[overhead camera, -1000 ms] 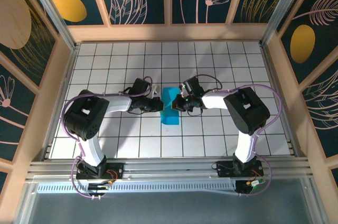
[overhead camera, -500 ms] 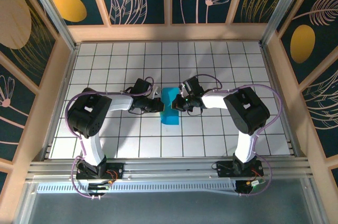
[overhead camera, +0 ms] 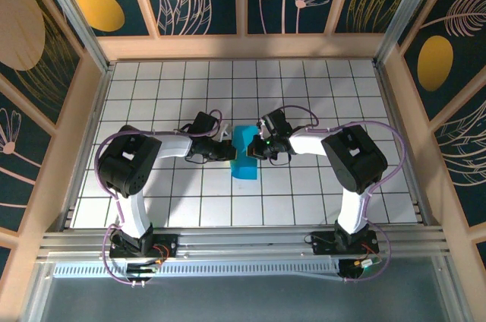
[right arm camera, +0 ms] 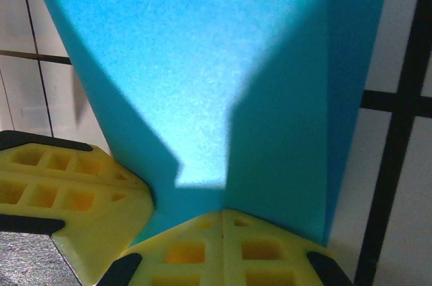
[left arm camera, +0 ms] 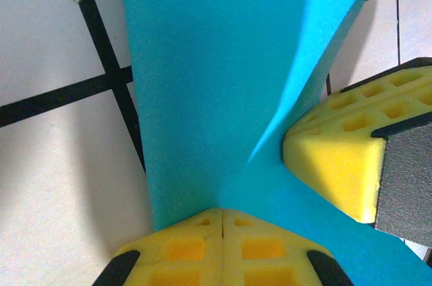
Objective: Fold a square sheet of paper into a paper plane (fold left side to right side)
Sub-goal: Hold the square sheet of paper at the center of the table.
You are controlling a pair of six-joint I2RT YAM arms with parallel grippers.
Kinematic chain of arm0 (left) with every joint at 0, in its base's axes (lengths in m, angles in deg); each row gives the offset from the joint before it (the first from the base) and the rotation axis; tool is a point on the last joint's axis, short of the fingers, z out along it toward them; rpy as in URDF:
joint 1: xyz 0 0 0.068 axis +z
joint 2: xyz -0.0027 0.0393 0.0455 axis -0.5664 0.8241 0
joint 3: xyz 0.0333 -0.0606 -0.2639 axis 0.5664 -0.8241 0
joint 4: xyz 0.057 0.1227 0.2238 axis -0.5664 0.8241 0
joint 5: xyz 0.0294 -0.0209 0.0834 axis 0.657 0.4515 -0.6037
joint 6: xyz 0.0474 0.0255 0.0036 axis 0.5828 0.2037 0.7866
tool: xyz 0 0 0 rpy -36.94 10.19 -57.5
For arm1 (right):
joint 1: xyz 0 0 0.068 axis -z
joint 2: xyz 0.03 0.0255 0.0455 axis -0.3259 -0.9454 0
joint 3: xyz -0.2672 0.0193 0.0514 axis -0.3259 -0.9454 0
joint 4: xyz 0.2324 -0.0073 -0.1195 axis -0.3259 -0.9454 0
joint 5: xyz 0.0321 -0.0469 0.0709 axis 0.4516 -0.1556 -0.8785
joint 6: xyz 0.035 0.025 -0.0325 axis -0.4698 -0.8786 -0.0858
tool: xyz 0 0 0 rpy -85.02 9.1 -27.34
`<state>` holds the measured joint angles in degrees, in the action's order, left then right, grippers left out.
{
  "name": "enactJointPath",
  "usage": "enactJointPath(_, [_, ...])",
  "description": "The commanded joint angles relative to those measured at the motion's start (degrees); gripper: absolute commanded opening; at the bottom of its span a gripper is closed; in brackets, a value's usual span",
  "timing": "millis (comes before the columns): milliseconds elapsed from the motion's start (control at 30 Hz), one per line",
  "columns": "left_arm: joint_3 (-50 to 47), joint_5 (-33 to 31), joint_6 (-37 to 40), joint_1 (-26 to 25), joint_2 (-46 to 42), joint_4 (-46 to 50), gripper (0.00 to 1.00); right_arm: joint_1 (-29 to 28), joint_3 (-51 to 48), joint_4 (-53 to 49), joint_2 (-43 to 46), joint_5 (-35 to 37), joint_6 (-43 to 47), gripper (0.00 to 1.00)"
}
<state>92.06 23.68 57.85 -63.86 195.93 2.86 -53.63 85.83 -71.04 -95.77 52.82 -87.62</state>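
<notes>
A white tiled tabletop (overhead camera: 152, 185), gridded in black and walled by floral panels, carries our work. At its middle lies the sheet of paper (overhead camera: 244, 156), one cyan piece already narrowed to a creased strip. We count two arms and two end effectors. The left end effector (overhead camera: 228, 149) meets the strip from its left, the right end effector (overhead camera: 257, 147) from its right. In each wrist view the yellow pads (left arm camera: 189, 245) are closed together, nipping the paper's edge. We judge both grips hold the layers now that the left side lies over the right.
</notes>
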Motion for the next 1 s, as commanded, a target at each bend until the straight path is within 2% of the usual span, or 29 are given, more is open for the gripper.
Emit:
enactJointPath(0, [-0.2, -3.9, 1.2, -0.1, 3.4, 3.5, 0.00, -0.4, 1.3, -1.8, 1.5, 1.4, -0.2, 0.00])
enactJointPath(367, [-0.1, -4.2, 0.7, -0.1, 3.3, 3.5, 0.00, -0.5, 6.3, 4.7, -2.2, -1.1, -1.7, 0.00])
enactJointPath(700, [-0.2, -4.2, 0.8, -0.1, 3.1, 3.5, 0.00, -1.2, 8.8, 5.7, -7.1, -1.7, -2.0, 0.00])
enactJointPath(967, [-0.9, -4.0, 0.9, -0.1, 2.2, 4.0, 0.00, -1.2, 8.1, 2.9, -8.7, 1.2, -1.9, 0.00])
